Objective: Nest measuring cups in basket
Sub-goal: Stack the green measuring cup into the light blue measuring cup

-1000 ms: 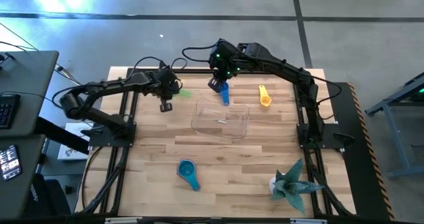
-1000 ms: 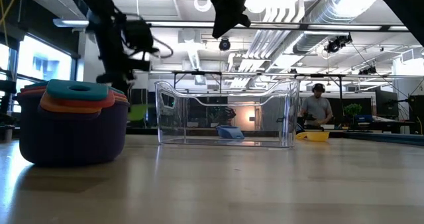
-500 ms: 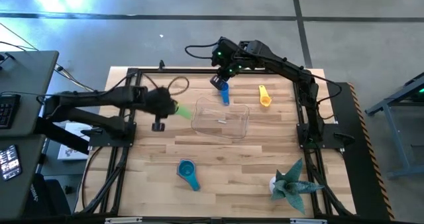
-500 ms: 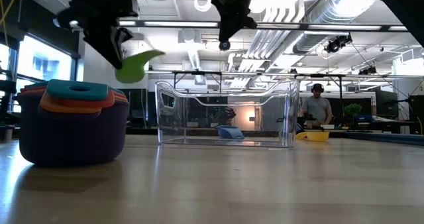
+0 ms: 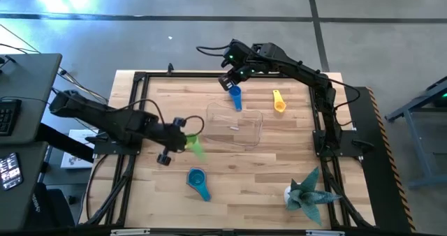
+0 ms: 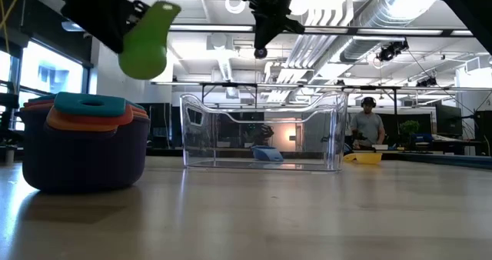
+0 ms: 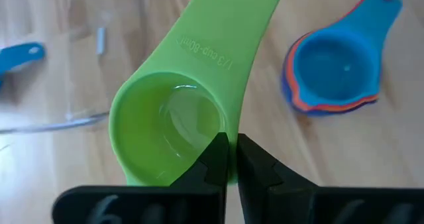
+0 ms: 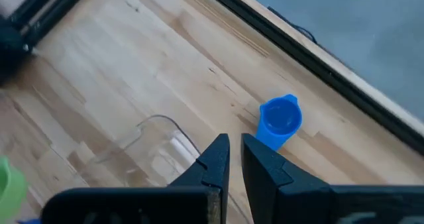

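Left of centre in the high view, the left gripper [image 5: 183, 142] is clamped on the rim of a bright green plastic measuring cup [image 5: 196, 147], held above the wooden table [image 5: 265, 173] just left of the clear, shallow rectangular plastic basket [image 5: 232, 127]. The left wrist view shows its dark fingers [image 7: 213, 159] pinched together on the bowl's edge, with the handle pointing away from the camera. In the low view the green cup [image 6: 146, 41] hangs high at upper left, well above the tabletop.

Lower centre of the high view: a nested stack of measuring cups, blue on top with orange and purple layers beneath [image 5: 198, 181], sits on the table below the green cup. The low view shows this stack large at left [image 6: 83, 143].

Upper centre: the right gripper [image 5: 227, 83] hovers over the basket's far edge, fingers nearly together, holding nothing. A small blue measuring cup [image 5: 235, 96] lies beside it, touching or just beyond the basket's upper rim; I cannot tell which. A yellow measuring cup [image 5: 279, 101] lies to the right, apart from the basket.

Lower right: a spiky teal-grey succulent plant in a white pot.

A person [image 6: 367, 125] stands far off in the room beyond the table.
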